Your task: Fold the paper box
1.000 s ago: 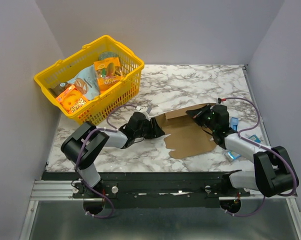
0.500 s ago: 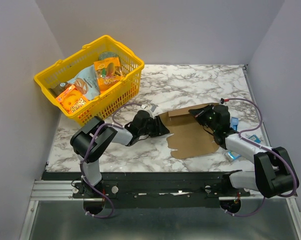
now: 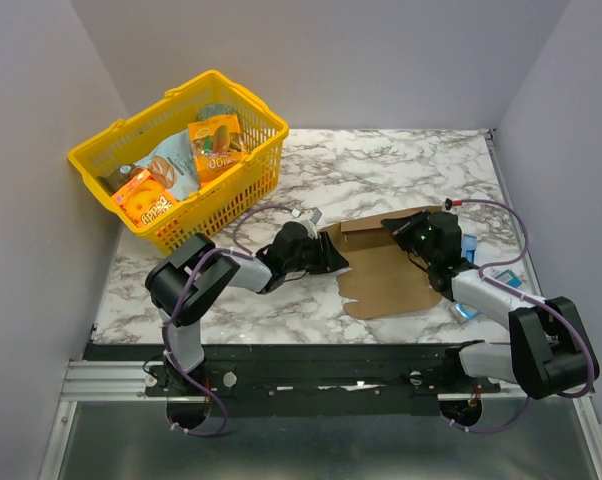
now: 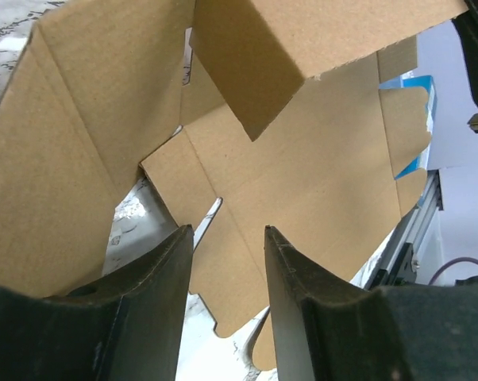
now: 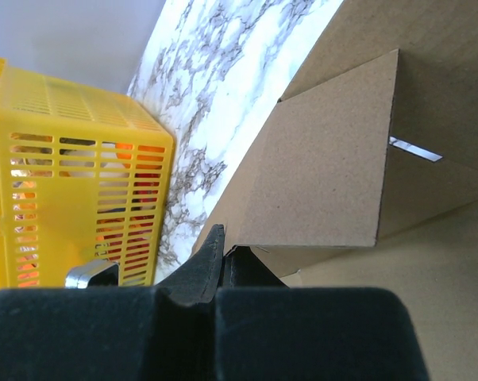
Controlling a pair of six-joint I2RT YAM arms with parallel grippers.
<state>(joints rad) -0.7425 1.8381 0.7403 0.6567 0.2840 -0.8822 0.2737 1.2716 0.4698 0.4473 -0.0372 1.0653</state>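
Note:
The paper box [image 3: 386,268] is a flat brown die-cut cardboard sheet on the marble table, with its left and far flaps raised. My left gripper [image 3: 333,258] is open at the sheet's left edge. In the left wrist view the cardboard [image 4: 318,159] fills the space beyond the spread fingertips [image 4: 183,238], and my left gripper [image 4: 227,232] holds nothing. My right gripper [image 3: 405,231] is at the far right part of the sheet. In the right wrist view my right gripper [image 5: 225,240] is shut on the edge of a raised flap [image 5: 326,175].
A yellow basket [image 3: 243,190] of printed snack packs stands at the back left and also shows in the right wrist view [image 5: 72,175]. Small blue packets [image 3: 468,246] lie right of the sheet, near the right arm. The table's front edge runs beneath the arms.
My left gripper has moved right, up to the sheet's left edge, and the sheet has slid a little to the right. My right gripper stays shut on the flap.

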